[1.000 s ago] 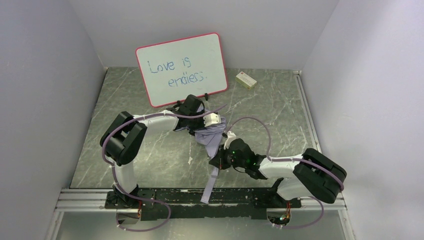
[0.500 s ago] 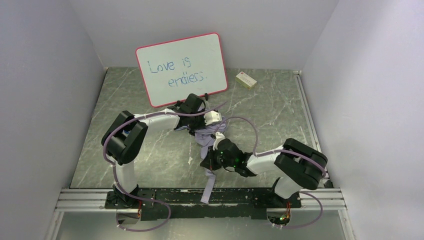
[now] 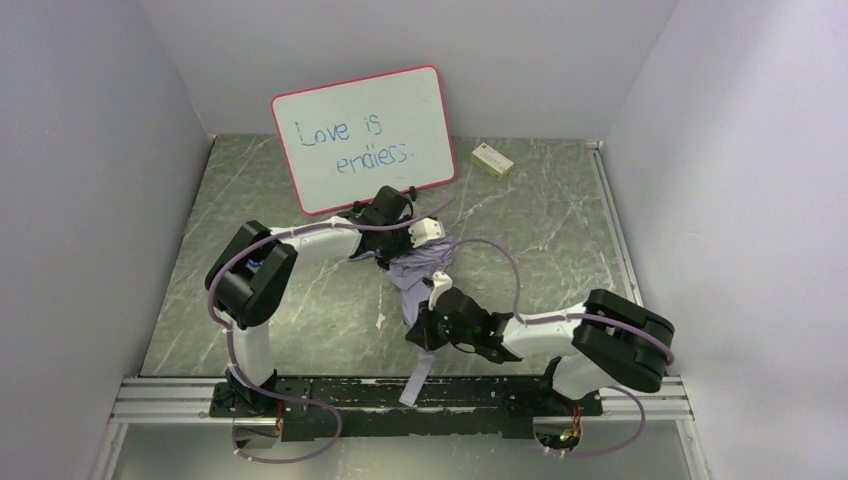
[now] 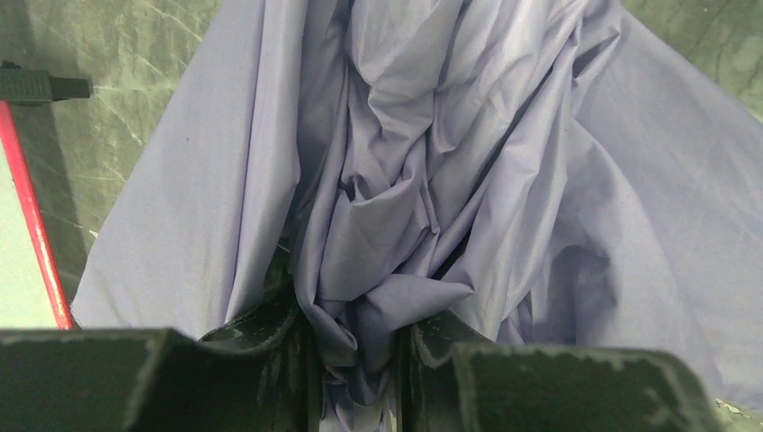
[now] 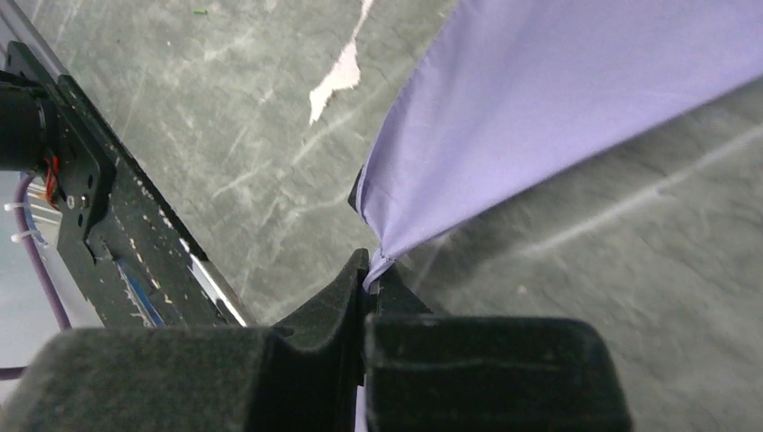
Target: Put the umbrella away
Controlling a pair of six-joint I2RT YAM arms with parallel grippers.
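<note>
The umbrella (image 3: 415, 272) is a crumpled bundle of pale lavender fabric at the table's middle, between both arms. My left gripper (image 3: 408, 246) is shut on a bunched fold of its fabric (image 4: 432, 162), which fills the left wrist view. My right gripper (image 3: 428, 330) is shut on a flat piece of the lavender fabric (image 5: 540, 108), pinched by its tip between the jaws. A long strip of the fabric (image 3: 418, 372) hangs from the right gripper toward the near rail. Shaft and handle are hidden.
A red-framed whiteboard (image 3: 365, 135) reading "Love is endless" leans on the back wall, just behind the left gripper; its red edge (image 4: 31, 225) shows in the left wrist view. A small white box (image 3: 493, 159) lies at back right. The black base rail (image 5: 108, 234) runs along the near edge.
My right gripper has moved left and nearer along the table with the fabric strip in it, and its arm has re-posed. The left gripper has barely moved.
</note>
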